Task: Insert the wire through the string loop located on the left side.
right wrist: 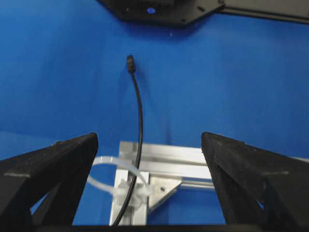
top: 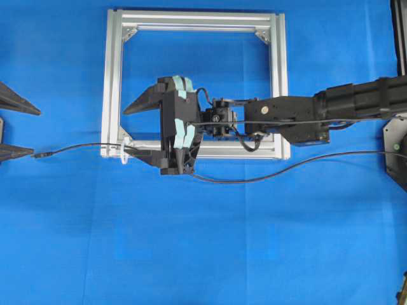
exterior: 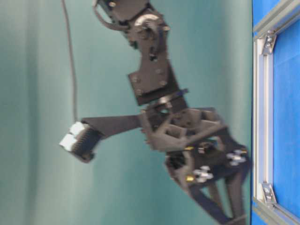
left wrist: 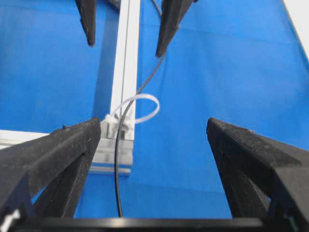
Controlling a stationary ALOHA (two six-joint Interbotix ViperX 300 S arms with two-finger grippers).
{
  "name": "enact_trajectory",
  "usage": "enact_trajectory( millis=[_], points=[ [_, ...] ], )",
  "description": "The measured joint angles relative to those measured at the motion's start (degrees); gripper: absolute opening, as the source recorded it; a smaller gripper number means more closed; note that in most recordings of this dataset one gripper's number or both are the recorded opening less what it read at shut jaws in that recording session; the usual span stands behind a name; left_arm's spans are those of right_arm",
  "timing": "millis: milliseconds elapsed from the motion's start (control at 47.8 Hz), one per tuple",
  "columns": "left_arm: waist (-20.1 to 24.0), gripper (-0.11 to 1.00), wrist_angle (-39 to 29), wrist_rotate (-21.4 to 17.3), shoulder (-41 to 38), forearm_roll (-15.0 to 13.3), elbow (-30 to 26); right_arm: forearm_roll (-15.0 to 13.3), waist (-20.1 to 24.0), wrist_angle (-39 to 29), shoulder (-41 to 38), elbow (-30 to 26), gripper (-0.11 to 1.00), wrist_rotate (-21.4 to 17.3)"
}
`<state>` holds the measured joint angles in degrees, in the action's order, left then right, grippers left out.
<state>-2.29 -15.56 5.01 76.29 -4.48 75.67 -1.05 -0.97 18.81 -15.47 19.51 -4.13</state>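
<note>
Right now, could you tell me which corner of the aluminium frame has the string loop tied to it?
The overhead view's bottom-left corner of the frame holds the string loop; only there does the wire cross.

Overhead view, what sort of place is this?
Likely a robotics lab test bench: a blue-covered tabletop, a bare aluminium frame with a string loop, and two robot arms; the right gripper hangs open.

A flat blue cloth (top: 203,254) covers the whole work surface; a plain teal wall (exterior: 37,93) stands behind, evenly lit.
</note>
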Motion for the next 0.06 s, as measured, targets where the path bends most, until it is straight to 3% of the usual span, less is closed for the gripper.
enact_trajectory(
  millis=[63],
  points=[
    [0.0, 0.87, 0.3, 0.0, 0.0, 0.0, 0.0, 0.0, 0.0, -1.1, 1.1, -0.4, 0.98, 0.0]
  ],
)
